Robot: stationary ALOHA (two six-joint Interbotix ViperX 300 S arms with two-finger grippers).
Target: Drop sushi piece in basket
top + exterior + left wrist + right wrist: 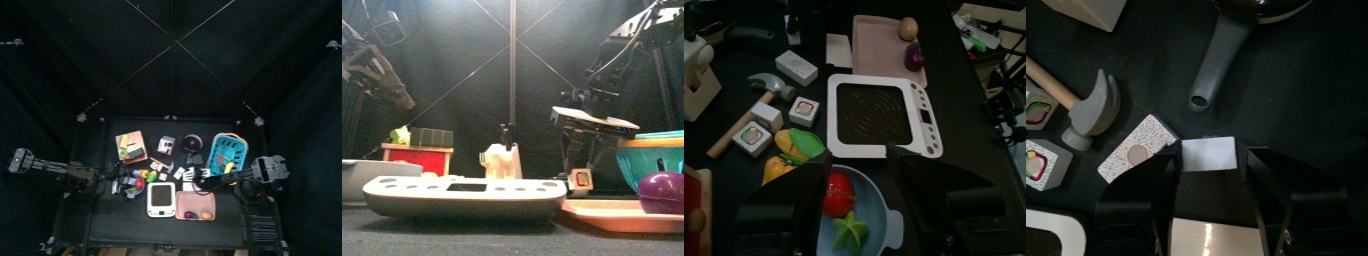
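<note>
black curtains pen small black table [100, 215] crowded with toys. right arm reaches in from right, wrist bent, right gripper [1211, 166] pointing down at table, jaws closed on tiny whitish square sushi piece [1209, 155] just above tabletop. turquoise slatted plastic basket [230, 150] stands near, beside right arm. left arm low at left side, left gripper [855, 175] above pale blue plate [878, 222] of toy fruit, jaws parted, holding nothing.
</note>
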